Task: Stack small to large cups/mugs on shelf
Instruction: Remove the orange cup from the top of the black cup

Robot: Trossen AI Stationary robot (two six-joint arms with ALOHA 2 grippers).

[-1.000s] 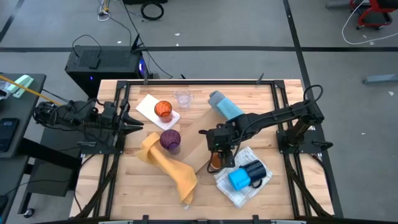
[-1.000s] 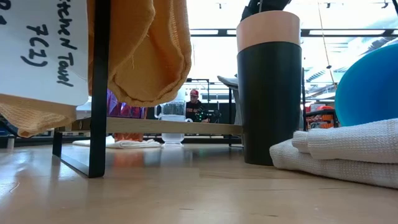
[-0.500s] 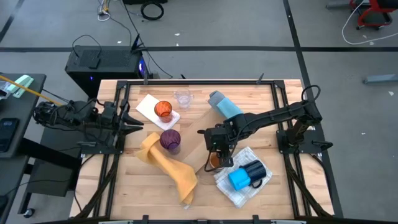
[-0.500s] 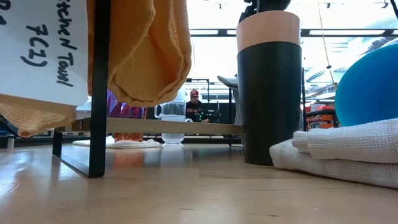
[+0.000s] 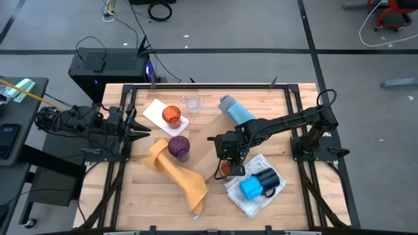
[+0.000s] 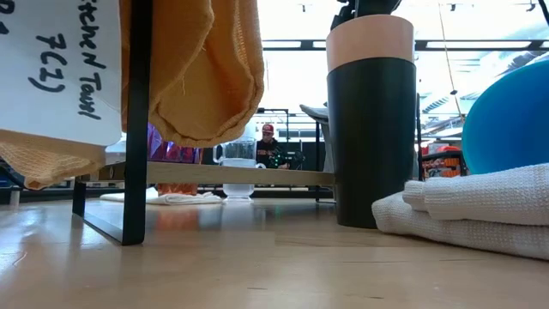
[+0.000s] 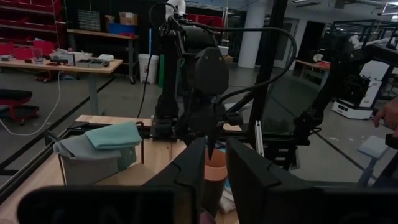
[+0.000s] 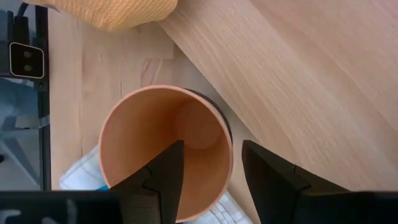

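The black cup (image 6: 371,120) with a peach rim and peach interior stands upright at lower centre of the high view, touching the white folded towel (image 5: 251,196). In the low view it fills the upper right, its base beside the towel edge. The right gripper (image 5: 230,156) hangs directly over its mouth; the right wrist view shows the two fingers (image 8: 163,171) spread apart, one over the cup's opening and one outside the rim, not pinching it.

Surrounding items, high view:
- One bright blue mug (image 5: 251,188) and one dark navy mug (image 5: 268,178), side by side on the white towel.
- One orange cup (image 5: 171,115) on a white napkin (image 5: 157,112), upper left of the table.
- One clear cup (image 5: 192,102) just beside it.
- One purple cup (image 5: 178,146), touching the yellow cloth (image 5: 179,175).
- One blue-grey folded cloth (image 5: 236,111), upper centre.

The shelf's dark leg (image 6: 137,120) and the draped yellow cloth block much of the low view's left half.

The left gripper (image 5: 142,131) waits at the table's left edge; its fingers appear slightly parted, though this is hard to confirm.
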